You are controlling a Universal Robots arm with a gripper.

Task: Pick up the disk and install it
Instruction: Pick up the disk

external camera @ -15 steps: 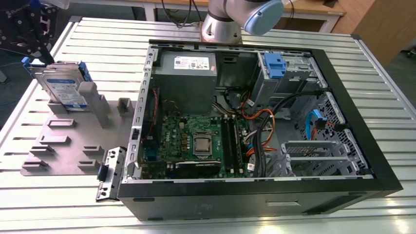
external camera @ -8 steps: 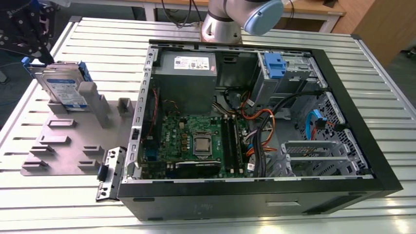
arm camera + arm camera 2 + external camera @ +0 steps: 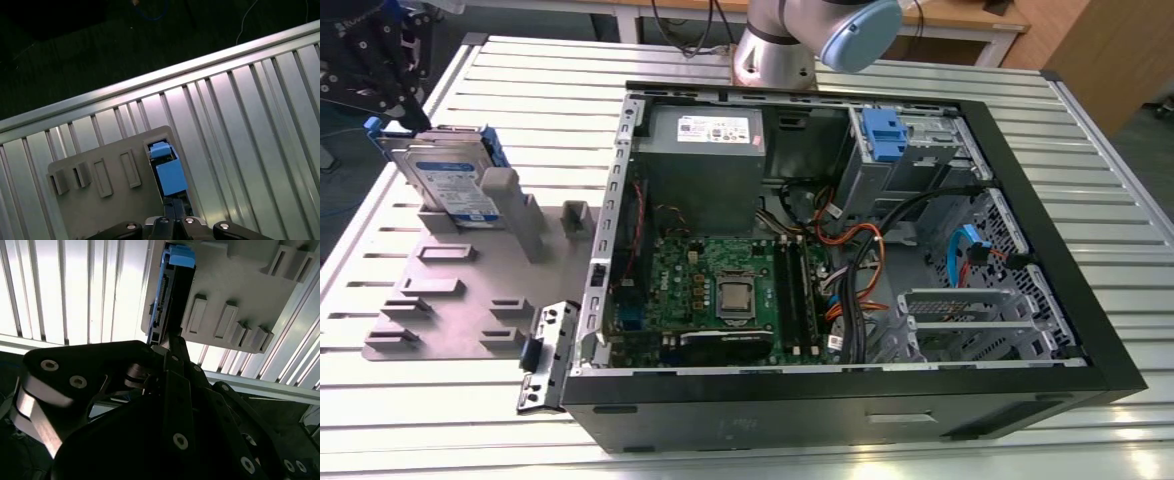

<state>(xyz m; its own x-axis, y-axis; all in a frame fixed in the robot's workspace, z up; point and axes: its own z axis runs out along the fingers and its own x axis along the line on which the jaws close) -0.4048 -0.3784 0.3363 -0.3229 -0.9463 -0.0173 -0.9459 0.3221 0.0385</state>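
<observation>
1. Exterior view: the disk (image 3: 454,185) is a flat silver rectangle with a white-and-blue label and a bright blue plastic frame. It stands on edge in a raised slot of a matte grey fixture plate (image 3: 454,300), at the exterior view's left, outside the open computer case (image 3: 854,410). The plate has several blocky rectangular ribs and lies on a ribbed, pale metal table (image 3: 520,80). The black gripper (image 3: 384,95) hangs just above the disk's upper corner. The case is black-rimmed sheet metal, with a green motherboard (image 3: 720,290), a grey power supply (image 3: 700,150) and a smaller blue bracket (image 3: 881,135) inside.
2. Second wrist view: the disk (image 3: 172,295) is seen edge-on as a thin dark slab with a blue cap at its far end. It is lodged at the side of the grey fixture plate (image 3: 240,285). The gripper (image 3: 170,342), made of black bolted links, reaches the disk's near end. Whether it is pinching the disk or merely beside it cannot be told.
3. First wrist view: the disk's (image 3: 171,177) glossy blue frame rises from a rectangular slot in the fixture plate (image 3: 115,200). The gripper (image 3: 172,209) is right at the disk, with the shiny ribbed table (image 3: 240,125) behind.
</observation>
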